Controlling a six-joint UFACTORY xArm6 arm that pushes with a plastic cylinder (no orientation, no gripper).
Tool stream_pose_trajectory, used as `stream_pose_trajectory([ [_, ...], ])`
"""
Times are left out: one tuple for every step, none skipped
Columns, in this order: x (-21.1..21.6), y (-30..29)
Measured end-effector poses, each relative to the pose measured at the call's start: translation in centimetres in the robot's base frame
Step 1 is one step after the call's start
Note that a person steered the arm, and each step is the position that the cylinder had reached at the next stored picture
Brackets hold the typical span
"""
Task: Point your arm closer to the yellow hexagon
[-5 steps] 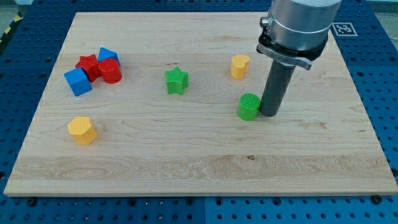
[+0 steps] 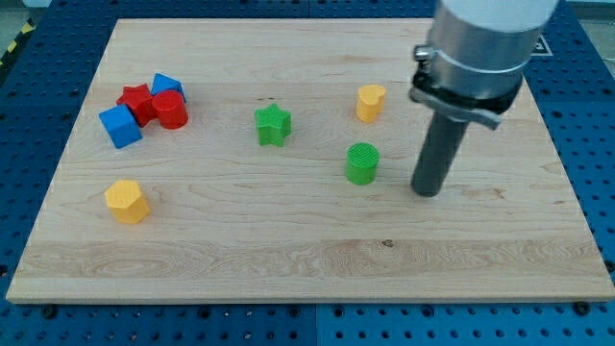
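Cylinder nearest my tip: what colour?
Green, seen in the camera view, left of the tip.

Clustered together at the wooden surface's [image 2: 288,259] upper left: red star [image 2: 135,99], red cylinder [image 2: 171,110], blue cube [image 2: 120,126], second blue block [image 2: 166,86]. Nearer centre, apart: green star [image 2: 273,124], green cylinder [image 2: 362,162].

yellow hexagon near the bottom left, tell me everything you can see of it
The yellow hexagon is a small, chunky six-sided block, plastic by its look, with a flat top face. It stands alone on the wooden board at the view's lower left, below the red and blue cluster. Nothing touches it; my tip is far off to the view's right.
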State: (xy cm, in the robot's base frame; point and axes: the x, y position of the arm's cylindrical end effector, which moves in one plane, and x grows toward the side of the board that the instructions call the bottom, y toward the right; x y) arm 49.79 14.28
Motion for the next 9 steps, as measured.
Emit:
stream_pose_trajectory([
  [-4.7,3.7],
  [-11.7,4.0],
  [-14.5,-1.3],
  [-14.5,-7.0],
  [-14.5,-10.9],
  [-19.4,-9.6],
  [-22.1,-5.6],
  [-21.0,-1.5],
  [-17.0,2.2],
])
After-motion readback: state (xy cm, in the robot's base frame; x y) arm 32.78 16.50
